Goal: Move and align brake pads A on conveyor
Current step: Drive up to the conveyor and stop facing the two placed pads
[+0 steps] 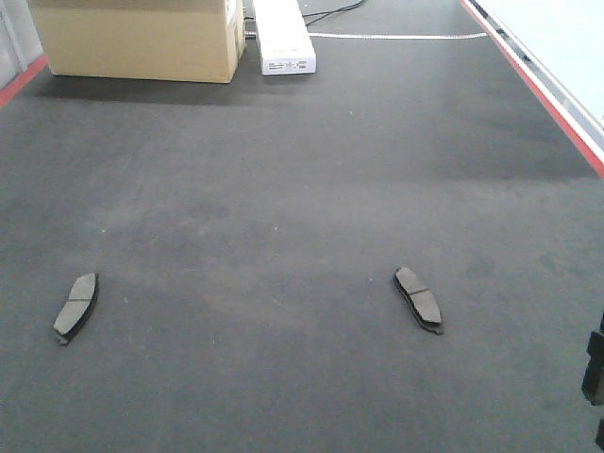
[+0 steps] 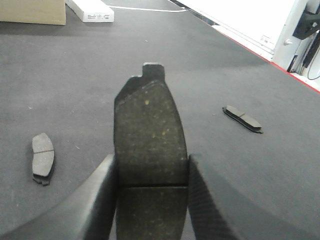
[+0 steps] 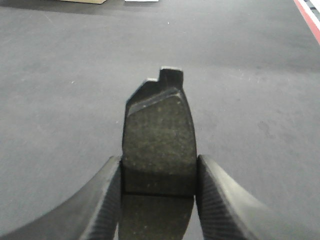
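1. Nearest, at the bottom centre of the left wrist view, the left gripper (image 2: 152, 200) is clamped on a brake pad (image 2: 150, 145). Its ribbed fingers (image 2: 202, 200) press the pad's two long edges just about at the cross groove, and the pad's long axis runs straight out from the jaws toward the top of the frame, notched tab leading.

2. Likewise at the bottom centre of the right wrist view, the right gripper (image 3: 157, 200) is closed on a second brake pad (image 3: 160, 140), fingers (image 3: 217, 200) on either long edge, long axis pointing away up the frame. Neither held pad touches the felt.

3. Further out, two more pads lie flat on the conveyor (image 1: 302, 170). In the front view the left-lying pad (image 1: 76, 307) sits at lower left, leaning slightly right, and the right-lying pad (image 1: 419, 299) at lower right, slanting up to the left. They are well apart and not parallel.

4. The relation that matters, as I judge it: each held pad's long axis follows its own gripper, so wrist rotation sets the alignment. In the left wrist view one lying pad (image 2: 42, 157) sits at mid left and the other (image 2: 242, 118) at mid right, with the held pad pointing between them. No lying pad shows in the right wrist view.

5. Farthest, at the top left of the front view, stand a cardboard box (image 1: 142, 38) and a white box (image 1: 281, 36).
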